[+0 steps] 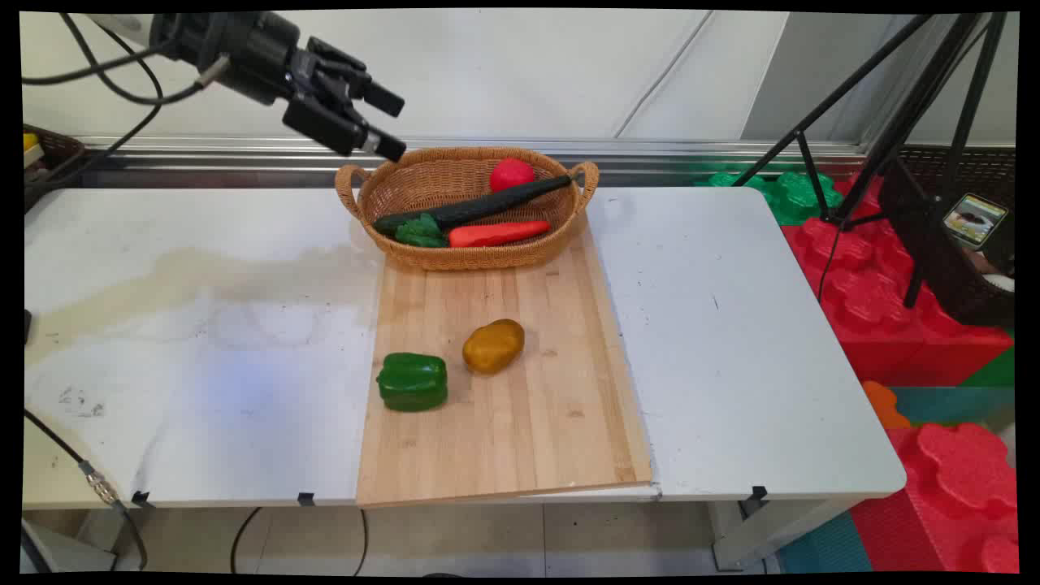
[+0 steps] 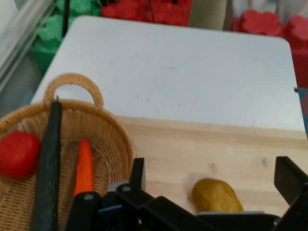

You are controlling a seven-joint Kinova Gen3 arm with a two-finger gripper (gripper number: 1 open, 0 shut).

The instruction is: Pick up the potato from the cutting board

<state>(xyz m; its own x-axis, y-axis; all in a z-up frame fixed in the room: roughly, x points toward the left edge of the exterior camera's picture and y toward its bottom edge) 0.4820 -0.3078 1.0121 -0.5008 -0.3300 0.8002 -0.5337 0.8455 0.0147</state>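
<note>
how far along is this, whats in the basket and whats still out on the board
In the wicker basket: tomato, cucumber, carrot, a leafy green. The tool hangs open and empty above the basket's left handle. Out on the cutting board: green pepper, potato.

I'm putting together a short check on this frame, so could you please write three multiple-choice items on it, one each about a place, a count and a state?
1. Where does the potato lie?
A in the basket
B on the wooden board
C on bare table

2. How many things lie in the basket?
A two
B four
C six

3. How is the gripper?
A open, empty
B shut on the pepper
C resting on the board

Key: 1 B, it lies on the wooden board beside the green pepper. 2 B, tomato, cucumber, carrot, broccoli. 3 A, fingers apart above the basket.
</note>
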